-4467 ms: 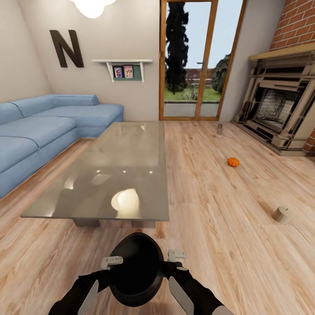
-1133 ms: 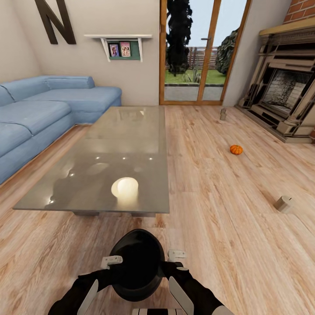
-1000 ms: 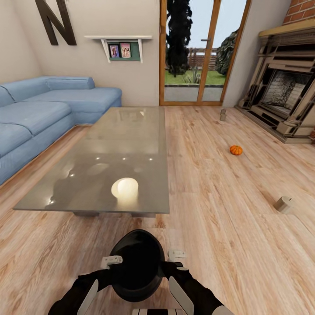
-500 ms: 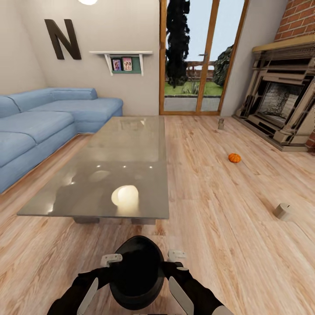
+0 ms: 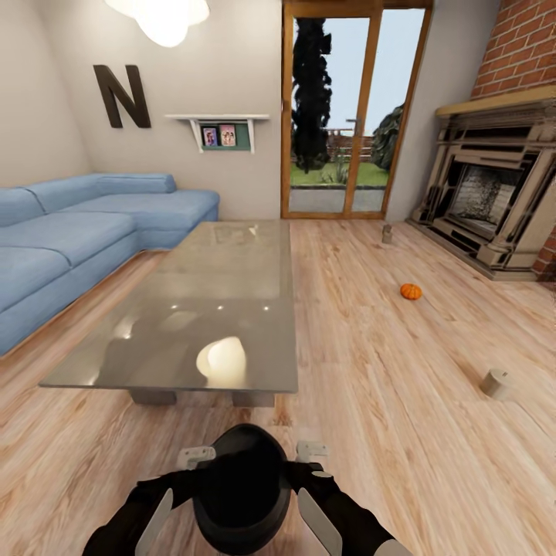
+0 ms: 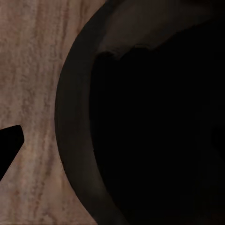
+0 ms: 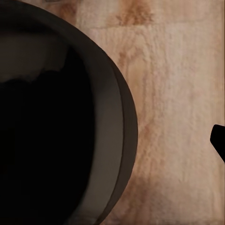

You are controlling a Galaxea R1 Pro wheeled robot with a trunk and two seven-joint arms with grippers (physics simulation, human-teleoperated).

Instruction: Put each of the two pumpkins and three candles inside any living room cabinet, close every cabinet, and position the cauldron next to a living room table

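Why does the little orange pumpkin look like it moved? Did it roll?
No. The pumpkin sits at the same spot on the floor, in the same place relative to the fireplace and the table. The camera tilted, shifting the whole picture.

Head view looks forward and down from above both arms, across the table (image 5: 193, 309) toward the far glass door (image 5: 347, 116). Both wrist views sit very close to the black cauldron (image 6: 154, 122), facing its rim over the wood floor (image 7: 178, 117); all three share cauldron and floor.
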